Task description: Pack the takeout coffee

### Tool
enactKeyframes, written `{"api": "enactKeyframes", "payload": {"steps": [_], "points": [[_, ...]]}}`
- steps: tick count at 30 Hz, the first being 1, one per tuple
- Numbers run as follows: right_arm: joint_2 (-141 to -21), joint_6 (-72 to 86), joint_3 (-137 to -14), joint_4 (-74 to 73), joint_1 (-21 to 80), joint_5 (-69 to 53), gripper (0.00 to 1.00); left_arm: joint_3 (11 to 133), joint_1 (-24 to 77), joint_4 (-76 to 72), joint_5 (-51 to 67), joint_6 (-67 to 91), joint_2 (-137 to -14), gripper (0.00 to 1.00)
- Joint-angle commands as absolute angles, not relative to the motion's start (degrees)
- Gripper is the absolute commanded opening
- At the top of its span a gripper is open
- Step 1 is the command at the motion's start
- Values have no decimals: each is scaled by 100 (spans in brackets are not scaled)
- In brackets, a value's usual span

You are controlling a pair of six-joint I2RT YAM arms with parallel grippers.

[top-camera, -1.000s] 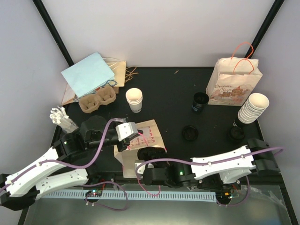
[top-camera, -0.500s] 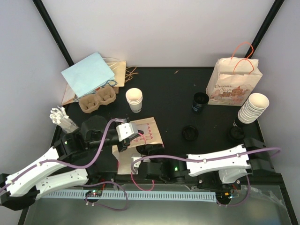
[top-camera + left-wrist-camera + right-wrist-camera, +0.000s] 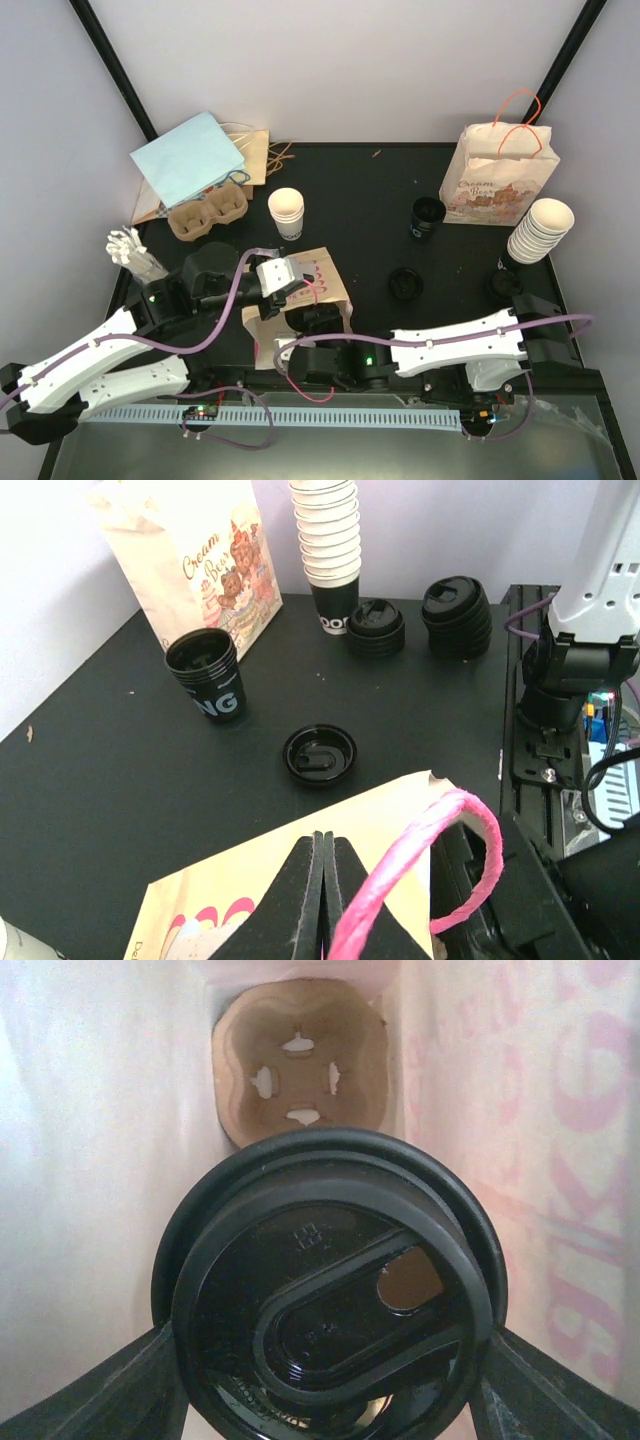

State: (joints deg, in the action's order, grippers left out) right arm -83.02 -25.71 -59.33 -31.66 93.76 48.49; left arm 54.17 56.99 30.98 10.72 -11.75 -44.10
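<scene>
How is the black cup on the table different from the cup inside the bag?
The table cup has no lid; the bag cup wears a black lid. The table cup stands in a short stack, with no gripper touching it; the bag cup is gripped by the right gripper inside the paper bag. Both look black.

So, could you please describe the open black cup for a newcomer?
Find the bear-printed paper bag standing at the table's far right. Just left of its base stands the black cup. It stands in a short stack, lidless, like the stacked white cups right of the bag.
</scene>
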Motion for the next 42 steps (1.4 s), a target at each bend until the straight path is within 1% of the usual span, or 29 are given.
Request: {"api": "enactKeyframes", "payload": {"steps": [1,7,19,30,32,37,38,40,41,42], "points": [[-8459,-2790,-5899,-2935,9356,4854,57,5514,5722,2874,1184,-1143,-4351,2],[-8659,-2784,-5792,-2911,9188,4764,57,5512,5722,2901,1293,-1134,-4338,2],[-8595,-2553,-5566,-2926,9068,4964,57,5505,5721,2995,1458,-1146,-4221,2],[-8575,-2594,-5475,-2822,9062,5034,57,5634,5721,3128,1494,-1009,-4008,9],[-8594,-2638,-5449,-2763,9064,5064,57,5679,5721,3177,1515,-979,-3967,12],[-8613,-2705,-5423,-2700,9056,5110,57,5793,5722,3283,1542,-913,-3879,24],[-8613,-2712,-5418,-2692,9051,5117,57,5820,5722,3287,1553,-895,-3858,29],[-8610,-2720,-5414,-2689,9040,5119,57,5880,5722,3289,1602,-817,-3836,42],[-8604,-2728,-5412,-2689,9028,5117,57,5918,5723,3295,1653,-779,-3828,50],[-8600,-2730,-5406,-2687,9029,5115,57,5962,5722,3296,1697,-705,-3824,61]]}}
